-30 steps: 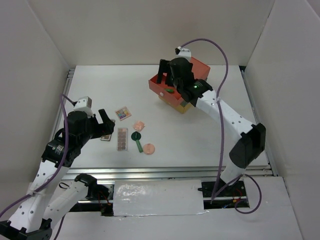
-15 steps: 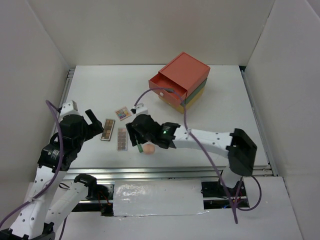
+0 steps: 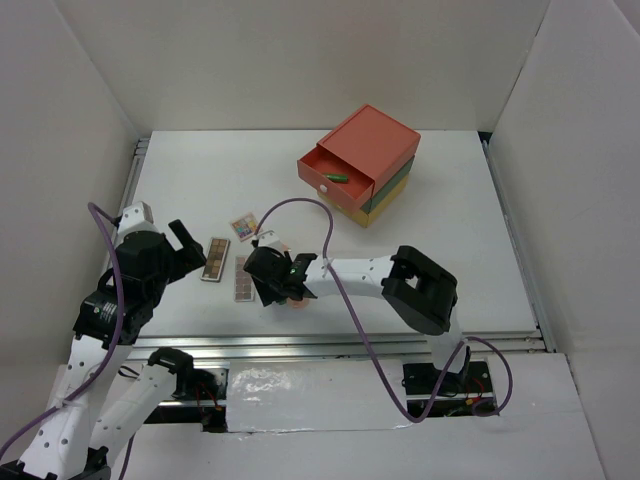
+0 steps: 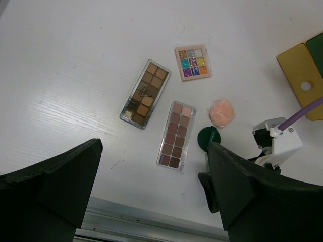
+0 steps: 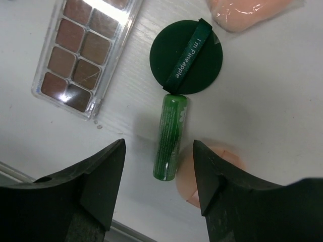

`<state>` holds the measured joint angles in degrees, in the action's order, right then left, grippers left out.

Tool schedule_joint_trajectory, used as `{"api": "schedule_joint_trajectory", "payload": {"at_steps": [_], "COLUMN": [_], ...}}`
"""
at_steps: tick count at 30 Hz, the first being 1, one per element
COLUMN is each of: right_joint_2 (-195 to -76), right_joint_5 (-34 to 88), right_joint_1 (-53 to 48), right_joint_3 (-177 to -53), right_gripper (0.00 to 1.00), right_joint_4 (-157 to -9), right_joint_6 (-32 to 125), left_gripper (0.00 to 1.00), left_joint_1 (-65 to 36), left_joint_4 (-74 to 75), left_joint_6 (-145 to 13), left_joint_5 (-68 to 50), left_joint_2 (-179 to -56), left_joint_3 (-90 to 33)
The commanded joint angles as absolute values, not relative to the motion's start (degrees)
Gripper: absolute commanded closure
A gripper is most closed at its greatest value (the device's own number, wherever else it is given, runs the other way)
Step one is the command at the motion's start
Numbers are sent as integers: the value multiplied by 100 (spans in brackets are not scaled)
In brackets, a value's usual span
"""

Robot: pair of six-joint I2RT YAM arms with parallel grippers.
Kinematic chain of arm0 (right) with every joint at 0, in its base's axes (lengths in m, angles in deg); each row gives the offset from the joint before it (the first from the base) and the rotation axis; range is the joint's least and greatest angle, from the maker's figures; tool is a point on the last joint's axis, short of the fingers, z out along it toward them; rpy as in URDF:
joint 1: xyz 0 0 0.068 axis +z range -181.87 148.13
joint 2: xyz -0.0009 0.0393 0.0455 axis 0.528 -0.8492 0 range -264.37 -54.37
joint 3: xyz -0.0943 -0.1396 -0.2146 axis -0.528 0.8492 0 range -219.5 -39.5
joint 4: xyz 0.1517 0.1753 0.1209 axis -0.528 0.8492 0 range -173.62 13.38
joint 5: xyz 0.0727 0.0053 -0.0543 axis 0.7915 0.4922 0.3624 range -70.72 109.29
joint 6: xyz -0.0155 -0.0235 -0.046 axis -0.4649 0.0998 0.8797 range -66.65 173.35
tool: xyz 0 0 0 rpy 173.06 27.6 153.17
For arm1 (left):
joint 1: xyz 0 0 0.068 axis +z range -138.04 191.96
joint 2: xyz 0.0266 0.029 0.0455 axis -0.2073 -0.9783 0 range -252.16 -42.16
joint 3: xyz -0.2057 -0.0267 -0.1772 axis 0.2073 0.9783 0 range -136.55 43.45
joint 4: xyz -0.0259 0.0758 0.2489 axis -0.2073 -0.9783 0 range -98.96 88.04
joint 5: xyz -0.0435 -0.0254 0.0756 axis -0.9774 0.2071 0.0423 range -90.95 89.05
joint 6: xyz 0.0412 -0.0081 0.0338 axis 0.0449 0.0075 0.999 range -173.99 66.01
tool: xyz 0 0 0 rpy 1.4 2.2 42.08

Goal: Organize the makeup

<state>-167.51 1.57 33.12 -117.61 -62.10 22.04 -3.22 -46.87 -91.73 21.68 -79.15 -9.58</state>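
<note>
A: While the drawer box (image 3: 365, 165) stood at one o'clock on the table (image 3: 200, 170), its orange top drawer pulled out with one green tube (image 3: 337, 179) inside, which step was the robot on?

B: Fetching the next piece, by the look of it. The right gripper (image 5: 159, 151) hung over the cluster at eight o'clock, fingers apart, straddling a second green tube (image 5: 170, 136) and touching neither side of it.

A: And the left gripper (image 4: 154, 146)?

B: Spread wide, holding nothing, near a brown palette (image 4: 145, 94). In its wrist view a second brown palette (image 4: 176, 134) lay at five o'clock of that one and the small multicolour palette (image 4: 193, 62) at two o'clock.

A: What did the next move call for?

B: Probably a short drop and a squeeze across the tube's width. The dark-green compact (image 5: 186, 56) touched its end at twelve o'clock, and a pink compact (image 5: 189, 176) lay just beside it at five o'clock, partly hidden by a finger, so either might have been nudged.

A: And the surface, the room?

B: Plain white walls (image 3: 300, 60) closed in three sides. The table was white, matte and faintly grained, with a metal rail (image 3: 350, 345) along six o'clock.
</note>
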Motion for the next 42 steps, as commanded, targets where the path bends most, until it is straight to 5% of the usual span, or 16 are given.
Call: {"api": "schedule_joint_trajectory", "payload": {"at_steps": [1, 10, 13, 16, 23, 31, 42], "right_joint_2": [-16854, -17162, -17057, -16724, -14800, -13972, -15780], "right_joint_5": [39, 74, 91, 179, -170, -974, -761], "right_joint_1": [3299, 3290, 3308, 3343, 3378, 1642, 513], "right_joint_3": [-12027, -12124, -12107, -12054, -11650, -12203, -14215], "right_gripper": [37, 56, 74, 81, 82, 88, 88], "right_joint_4": [-6226, -6279, -6358, -6437, -6411, -6199, -5787], "right_joint_6": [2057, 2101, 2136, 2171, 2416, 4128, 5027], "left_gripper": [1, 1, 1, 1, 0, 1, 1], "left_joint_1": [-289, -289, -289, -289, -289, -280, -289], "left_joint_4": [-4485, -4424, -4406, -4406, -4406, -4274, -4178], "left_joint_6": [-9091, -9012, -8994, -8994, -9003, -8897, -8818], "left_joint_5": [2085, 1962, 1926, 1909, 1926, 1627, 1399], "left_joint_2": [-7881, -7863, -7881, -7881, -7811, -7872, -7898], "left_joint_3": [-1069, -1051, -1051, -1051, -1034, -981, -919]}}
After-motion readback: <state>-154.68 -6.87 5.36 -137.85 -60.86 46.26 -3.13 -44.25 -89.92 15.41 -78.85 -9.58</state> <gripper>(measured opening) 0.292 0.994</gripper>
